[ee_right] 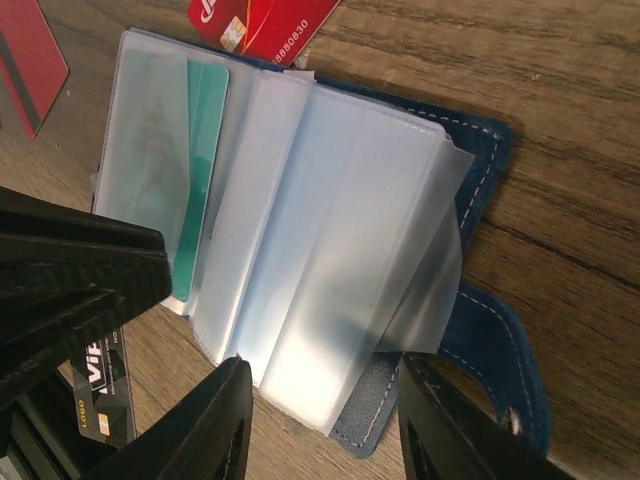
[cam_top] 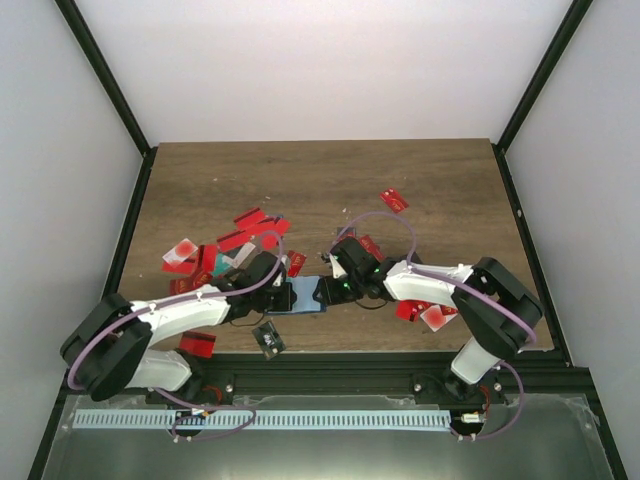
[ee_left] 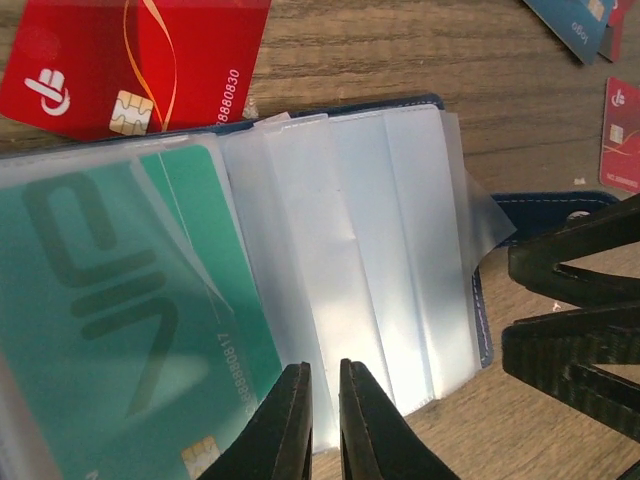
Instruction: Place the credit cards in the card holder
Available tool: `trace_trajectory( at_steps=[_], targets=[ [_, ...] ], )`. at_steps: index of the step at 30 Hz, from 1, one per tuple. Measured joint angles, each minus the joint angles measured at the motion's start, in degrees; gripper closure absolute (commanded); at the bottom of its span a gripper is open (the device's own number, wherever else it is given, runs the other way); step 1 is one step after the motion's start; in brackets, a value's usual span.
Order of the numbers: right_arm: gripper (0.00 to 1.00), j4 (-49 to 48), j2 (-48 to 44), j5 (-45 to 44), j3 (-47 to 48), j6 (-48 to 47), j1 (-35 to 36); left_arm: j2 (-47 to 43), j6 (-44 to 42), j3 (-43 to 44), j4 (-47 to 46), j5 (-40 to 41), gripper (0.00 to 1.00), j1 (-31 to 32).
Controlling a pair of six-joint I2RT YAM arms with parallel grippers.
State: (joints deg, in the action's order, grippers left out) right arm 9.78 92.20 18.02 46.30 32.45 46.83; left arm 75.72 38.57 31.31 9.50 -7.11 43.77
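The navy card holder (cam_top: 303, 298) lies open on the table between my two grippers, its clear plastic sleeves (ee_left: 370, 240) fanned out. A teal credit card (ee_left: 120, 330) sits inside the leftmost sleeve, and the right wrist view shows this teal card (ee_right: 205, 150) too. My left gripper (ee_left: 322, 378) is shut to a thin slit over the sleeves' near edge; I cannot tell whether a sleeve is pinched. My right gripper (ee_right: 325, 405) is open, its fingers either side of the sleeves' edge and the blue cover (ee_right: 480, 330). A red credit card (ee_left: 140, 60) lies just beyond the holder.
Several red cards (cam_top: 258, 226) lie scattered at the left, one red card (cam_top: 394, 200) is further back, and more cards (cam_top: 428, 314) lie under the right arm. A black card (cam_top: 268, 340) and a red card (cam_top: 198, 345) lie near the front edge.
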Motion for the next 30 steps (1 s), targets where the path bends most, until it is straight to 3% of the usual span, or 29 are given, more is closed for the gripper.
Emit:
trace_trajectory(
  at_steps=[11, 26, 30],
  targets=[
    [0.60, -2.8, 3.5, 3.0, 0.0, 1.3, -0.2, 3.7, -0.4, 0.2, -1.4, -0.7, 0.90, 0.7],
    [0.79, -7.1, 3.0, 7.1, -0.3, 3.2, -0.2, 6.8, -0.7, 0.3, -4.9, -1.1, 0.91, 2.0],
    [0.80, -7.6, 2.6, 7.8, -0.3, 3.4, -0.2, 6.8, -0.7, 0.3, -5.0, -1.1, 0.91, 2.1]
  ],
)
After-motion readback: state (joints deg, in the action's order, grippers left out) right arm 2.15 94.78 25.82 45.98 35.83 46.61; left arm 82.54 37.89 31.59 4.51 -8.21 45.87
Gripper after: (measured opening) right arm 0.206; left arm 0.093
